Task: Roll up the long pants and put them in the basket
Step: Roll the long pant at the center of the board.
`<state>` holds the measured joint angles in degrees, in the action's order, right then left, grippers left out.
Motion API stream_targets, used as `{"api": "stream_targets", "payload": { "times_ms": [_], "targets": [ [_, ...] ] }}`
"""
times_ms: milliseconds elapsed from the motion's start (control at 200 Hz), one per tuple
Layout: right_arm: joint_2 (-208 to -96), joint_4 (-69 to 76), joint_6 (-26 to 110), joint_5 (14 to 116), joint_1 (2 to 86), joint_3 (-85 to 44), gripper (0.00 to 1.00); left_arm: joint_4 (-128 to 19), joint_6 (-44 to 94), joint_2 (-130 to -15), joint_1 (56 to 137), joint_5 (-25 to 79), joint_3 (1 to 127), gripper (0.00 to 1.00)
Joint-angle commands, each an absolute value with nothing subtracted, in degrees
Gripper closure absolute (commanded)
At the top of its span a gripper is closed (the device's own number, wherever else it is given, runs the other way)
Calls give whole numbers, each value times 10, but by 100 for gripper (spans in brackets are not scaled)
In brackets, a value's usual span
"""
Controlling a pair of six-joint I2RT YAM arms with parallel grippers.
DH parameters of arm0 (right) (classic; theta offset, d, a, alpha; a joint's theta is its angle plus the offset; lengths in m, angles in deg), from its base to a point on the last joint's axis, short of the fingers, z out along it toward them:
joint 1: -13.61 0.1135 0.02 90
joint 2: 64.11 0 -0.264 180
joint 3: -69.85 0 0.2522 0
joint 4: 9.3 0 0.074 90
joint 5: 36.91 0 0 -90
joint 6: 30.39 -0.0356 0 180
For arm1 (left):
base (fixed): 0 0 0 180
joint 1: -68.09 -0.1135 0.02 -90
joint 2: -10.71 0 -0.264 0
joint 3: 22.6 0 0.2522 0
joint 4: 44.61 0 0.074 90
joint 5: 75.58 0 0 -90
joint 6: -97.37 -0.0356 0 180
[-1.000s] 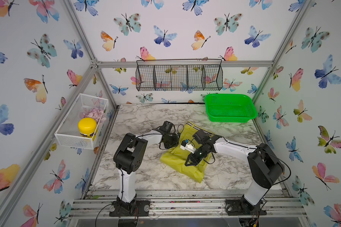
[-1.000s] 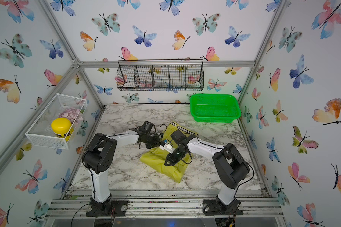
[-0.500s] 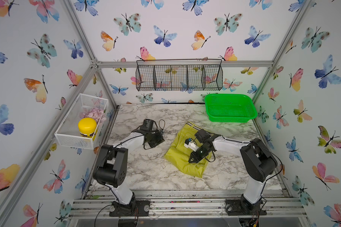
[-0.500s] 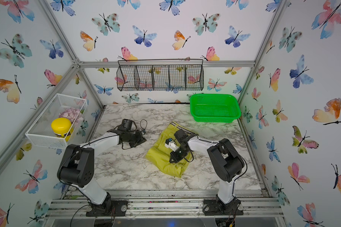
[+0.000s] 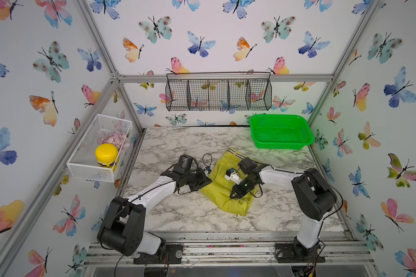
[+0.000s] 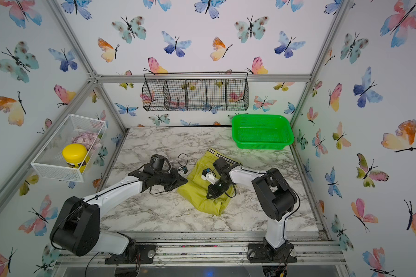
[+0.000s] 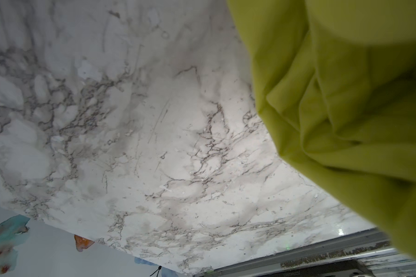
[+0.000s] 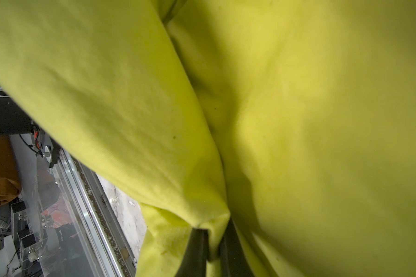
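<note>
Right gripper [image 8: 213,230] is clamped on a fold of the long pants [image 5: 226,199]. Left gripper [image 5: 208,182], closed, meets their left edge. Chartreuse and creased, with the striped waistband [image 5: 235,153] rearward, they lie mid-table on the marble tabletop [image 5: 178,211].

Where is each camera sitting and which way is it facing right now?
Both top views: high above the arm bases, looking down on the table, the long pants and both whole arms, left gripper at the cloth's edge, right gripper on it.
Left wrist: low over the table, facing it and the long pants' folds; no gripper shows.
Right wrist: pressed close to the long pants; the right gripper's fingers pinch a fold.
Shared: the long pants appear in every view.
</note>
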<state>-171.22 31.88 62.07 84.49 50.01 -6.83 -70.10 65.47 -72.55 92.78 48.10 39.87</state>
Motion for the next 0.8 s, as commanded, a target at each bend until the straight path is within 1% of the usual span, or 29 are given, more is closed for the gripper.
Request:
{"api": "stream_targets", "payload": {
  "times_ms": [0, 140, 285, 360, 385, 441, 471, 476, 481, 486, 491, 496, 506, 556, 676, 741, 796],
  "targets": [
    [-1773, 309, 627, 735, 498, -46, 97, -679, 652, -760, 942, 495, 397, 100],
    [-1766, 312, 629, 727, 498, -41, 97, -671, 615, -836, 941, 472, 385, 100],
    [-1752, 327, 618, 693, 498, -32, 97, -710, 559, -915, 935, 445, 385, 100],
    [-1743, 328, 597, 658, 497, -30, 91, -731, 537, -932, 931, 428, 381, 100],
    [-1741, 330, 591, 648, 497, -30, 86, -734, 529, -934, 929, 427, 379, 100],
    [-1735, 339, 569, 616, 496, -34, 63, -755, 513, -938, 929, 397, 384, 100],
    [-1729, 349, 560, 603, 496, -38, 52, -760, 506, -939, 929, 390, 384, 100],
    [-1727, 351, 558, 600, 496, -39, 49, -761, 504, -939, 929, 389, 384, 100],
    [-1726, 353, 556, 597, 496, -40, 33, -762, 503, -940, 929, 388, 384, 100],
    [-1724, 355, 554, 594, 496, -41, 25, -763, 503, -940, 929, 387, 384, 100],
    [-1722, 356, 552, 590, 496, -42, 13, -763, 502, -941, 930, 386, 385, 100],
    [-1720, 358, 550, 586, 496, -43, 7, -765, 500, -941, 930, 385, 385, 100],
    [-1716, 362, 547, 580, 496, -45, 2, -769, 499, -942, 930, 382, 386, 100],
    [-1687, 388, 525, 534, 496, -59, 1, -777, 491, -952, 929, 380, 390, 100],
    [-1590, 458, 482, 363, 496, -120, 1, -782, 481, -975, 928, 385, 398, 100],
    [-1545, 465, 497, 314, 499, -155, 1, -779, 480, -981, 928, 385, 399, 100],
    [-1520, 463, 526, 315, 511, -180, 1, -781, 478, -986, 928, 387, 403, 100]
  ]
}}
